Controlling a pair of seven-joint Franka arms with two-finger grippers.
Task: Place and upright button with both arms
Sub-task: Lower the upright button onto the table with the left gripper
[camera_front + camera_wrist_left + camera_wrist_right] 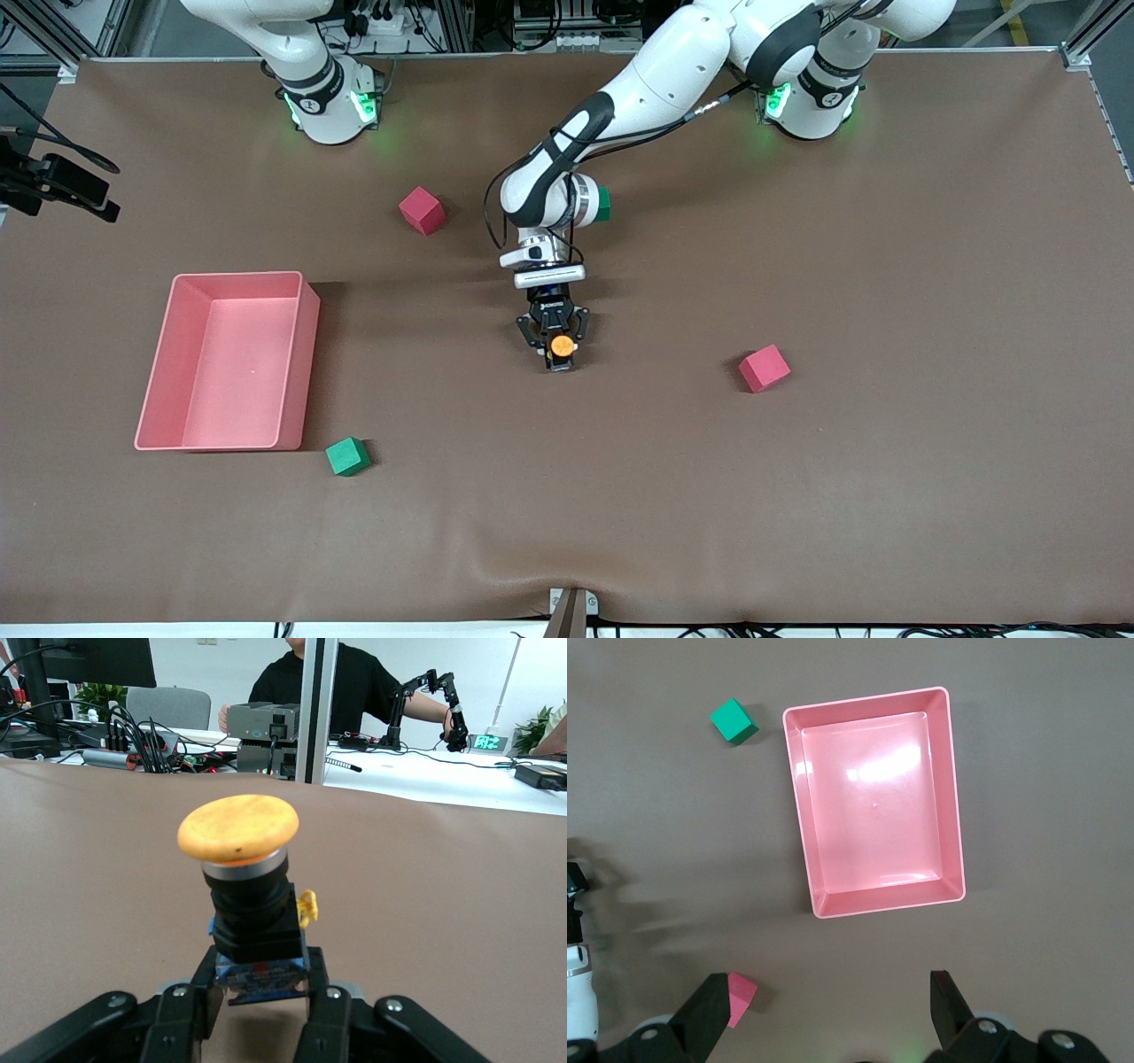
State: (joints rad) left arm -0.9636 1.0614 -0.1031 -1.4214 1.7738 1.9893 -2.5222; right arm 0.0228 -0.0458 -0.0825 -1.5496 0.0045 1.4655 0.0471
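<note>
A green foam cube (346, 456) lies nearest, beside the pink bin (297, 372). The left gripper (560, 350) clamps the orange-capped button (561, 346) upright; the right gripper (833, 1014), jaws apart, waits over the bin.

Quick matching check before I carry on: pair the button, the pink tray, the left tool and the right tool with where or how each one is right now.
Things:
1. button
2. pink tray
3. left tool
4. right tool

States:
A. open, up above the tray
B. shut on the button's black body
C. orange cap facing up, held at mid-table
D. nothing in it, toward the right arm's end of the table

Pairs: 1-C, 2-D, 3-B, 4-A
</note>
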